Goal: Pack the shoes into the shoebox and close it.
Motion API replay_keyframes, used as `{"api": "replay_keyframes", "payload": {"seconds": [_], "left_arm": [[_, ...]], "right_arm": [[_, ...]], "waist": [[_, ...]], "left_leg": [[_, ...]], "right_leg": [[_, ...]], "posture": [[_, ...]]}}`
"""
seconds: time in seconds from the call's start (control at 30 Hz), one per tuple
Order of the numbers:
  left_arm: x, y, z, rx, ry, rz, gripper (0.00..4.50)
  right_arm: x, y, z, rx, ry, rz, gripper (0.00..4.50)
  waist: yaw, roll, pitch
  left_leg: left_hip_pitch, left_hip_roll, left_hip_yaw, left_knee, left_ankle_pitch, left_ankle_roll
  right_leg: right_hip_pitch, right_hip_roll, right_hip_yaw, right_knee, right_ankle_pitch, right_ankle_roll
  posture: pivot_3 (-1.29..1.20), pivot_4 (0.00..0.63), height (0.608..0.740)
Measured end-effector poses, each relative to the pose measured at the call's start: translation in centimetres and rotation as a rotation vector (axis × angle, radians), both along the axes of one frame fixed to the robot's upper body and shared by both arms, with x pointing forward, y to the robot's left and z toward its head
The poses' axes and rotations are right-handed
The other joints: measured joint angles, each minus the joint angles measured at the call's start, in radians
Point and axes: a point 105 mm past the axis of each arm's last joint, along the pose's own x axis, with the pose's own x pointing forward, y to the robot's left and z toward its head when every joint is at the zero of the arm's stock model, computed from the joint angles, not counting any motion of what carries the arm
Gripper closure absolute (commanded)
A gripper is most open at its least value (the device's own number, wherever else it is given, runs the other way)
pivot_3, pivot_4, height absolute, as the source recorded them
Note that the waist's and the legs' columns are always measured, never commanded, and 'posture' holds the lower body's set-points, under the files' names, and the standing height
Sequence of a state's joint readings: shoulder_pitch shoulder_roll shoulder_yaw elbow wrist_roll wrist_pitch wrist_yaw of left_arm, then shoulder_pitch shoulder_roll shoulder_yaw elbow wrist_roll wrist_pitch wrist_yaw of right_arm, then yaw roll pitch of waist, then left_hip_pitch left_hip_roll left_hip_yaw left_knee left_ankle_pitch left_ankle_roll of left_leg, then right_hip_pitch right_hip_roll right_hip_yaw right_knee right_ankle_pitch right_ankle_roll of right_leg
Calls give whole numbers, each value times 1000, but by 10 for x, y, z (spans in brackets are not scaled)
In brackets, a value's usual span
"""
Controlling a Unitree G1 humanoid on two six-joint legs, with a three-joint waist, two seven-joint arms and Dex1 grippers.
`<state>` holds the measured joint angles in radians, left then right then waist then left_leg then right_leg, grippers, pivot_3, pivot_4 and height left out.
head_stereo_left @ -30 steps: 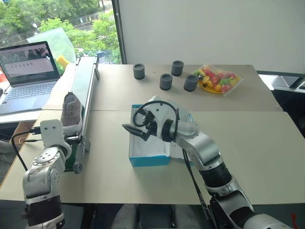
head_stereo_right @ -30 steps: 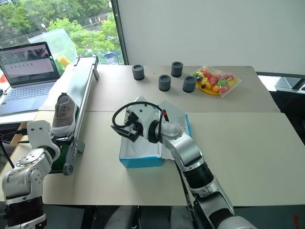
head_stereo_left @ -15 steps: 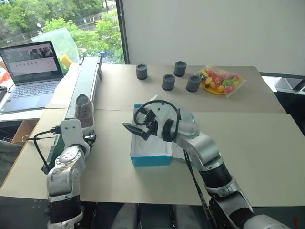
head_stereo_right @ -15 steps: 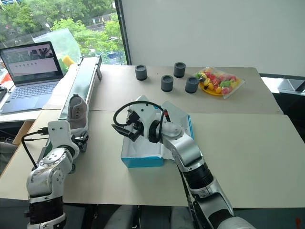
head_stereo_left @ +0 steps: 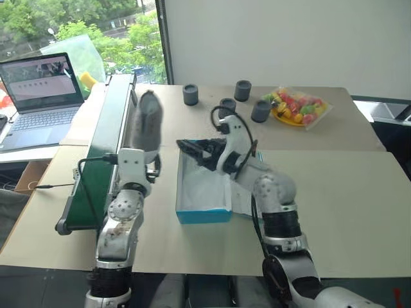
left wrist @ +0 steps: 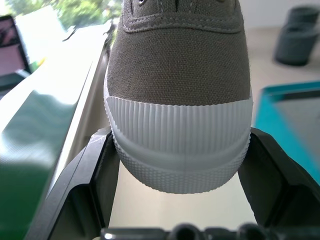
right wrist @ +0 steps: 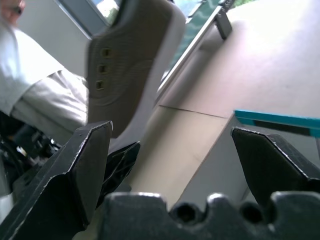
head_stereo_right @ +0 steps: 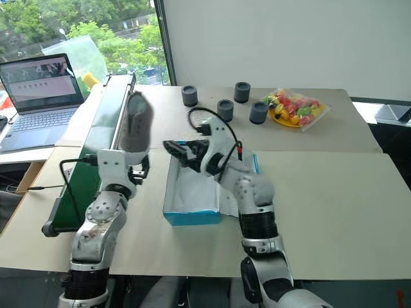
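Left gripper [left wrist: 177,165]: nearest, on the left side of the table [head_stereo_left: 359,192]; its two black fingers [left wrist: 82,190] pinch the toe cap of one grey shoe [head_stereo_left: 142,122], holding it roughly level, sole down, heel pointing away.
Why held so: gripping the toe probably leaves the rest of the shoe free to be lowered into the box.
Shoe and box: the shoe hangs just left of the shoebox [head_stereo_left: 202,215], above the table, apart from the box.
Shoebox: bright blue, white inside, open, in the middle of the table; I see no shoe inside it, so packing looks barely begun.
Right gripper [right wrist: 175,165]: over the box's far end, fingers spread wide, empty, pointing left towards the held shoe; it seems placed to receive or steady the shoe.
Conveyor [head_stereo_left: 96,167]: a long green belt running near to far along the left edge, just left of the shoe.
Further back: four dark cylinders [head_stereo_left: 224,108] and a bag of coloured sweets [head_stereo_left: 295,106] on the far table; a laptop [head_stereo_left: 38,96] at far left.
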<state>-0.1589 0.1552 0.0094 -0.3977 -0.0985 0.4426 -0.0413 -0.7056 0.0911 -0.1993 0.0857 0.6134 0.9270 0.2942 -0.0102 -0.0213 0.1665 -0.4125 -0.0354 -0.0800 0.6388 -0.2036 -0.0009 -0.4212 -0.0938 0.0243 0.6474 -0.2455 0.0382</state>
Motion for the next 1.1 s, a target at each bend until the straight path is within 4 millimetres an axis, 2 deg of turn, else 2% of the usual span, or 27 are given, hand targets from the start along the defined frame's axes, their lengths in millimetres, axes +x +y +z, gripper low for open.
{"api": "replay_keyframes", "payload": {"seconds": [0.07,0.13,0.23,0.33,0.6,0.73,0.83,1.1], "left_arm": [[-10,-20,1,-131,1,-112,1469],[-17,-33,4,-257,15,-186,1469],[-26,-50,12,-411,59,-318,1469],[-29,-55,13,-486,121,-391,1469],[-33,-67,9,-470,209,-488,1469],[-33,-67,9,-456,212,-495,1469],[-33,-67,10,-447,209,-496,1483],[-34,-68,9,-415,212,-499,1483]], "right_arm": [[6,-13,-1,141,120,-3,0],[8,-20,7,228,142,1,0],[5,-17,21,294,140,50,0],[3,-17,26,339,144,72,0],[-2,-13,35,368,139,93,0],[-6,-8,42,362,116,114,0],[-7,-6,43,347,109,111,671],[-7,-2,42,312,96,100,3272]], "waist": [[-7,0,0],[-15,0,0],[-30,0,0],[-34,0,0],[-33,0,0],[-34,0,0],[-33,0,0],[-32,0,0]], "left_leg": [[-3,1,2,0,0,0],[-3,2,3,0,-1,1],[0,2,4,0,0,1],[2,1,5,2,0,2],[2,1,6,3,0,2],[2,1,6,3,0,2],[2,1,6,3,0,2],[2,1,6,3,0,2]], "right_leg": [[-3,0,3,0,0,0],[-4,2,4,1,0,0],[-1,4,4,2,0,0],[1,4,5,2,0,1],[1,4,5,2,1,1],[1,5,5,2,1,1],[1,4,5,2,1,1],[1,4,6,2,1,1]], "posture": [[0,150,740],[0,150,740],[0,150,740],[0,150,740],[0,150,740],[0,150,740],[0,150,740],[0,150,740]]}}
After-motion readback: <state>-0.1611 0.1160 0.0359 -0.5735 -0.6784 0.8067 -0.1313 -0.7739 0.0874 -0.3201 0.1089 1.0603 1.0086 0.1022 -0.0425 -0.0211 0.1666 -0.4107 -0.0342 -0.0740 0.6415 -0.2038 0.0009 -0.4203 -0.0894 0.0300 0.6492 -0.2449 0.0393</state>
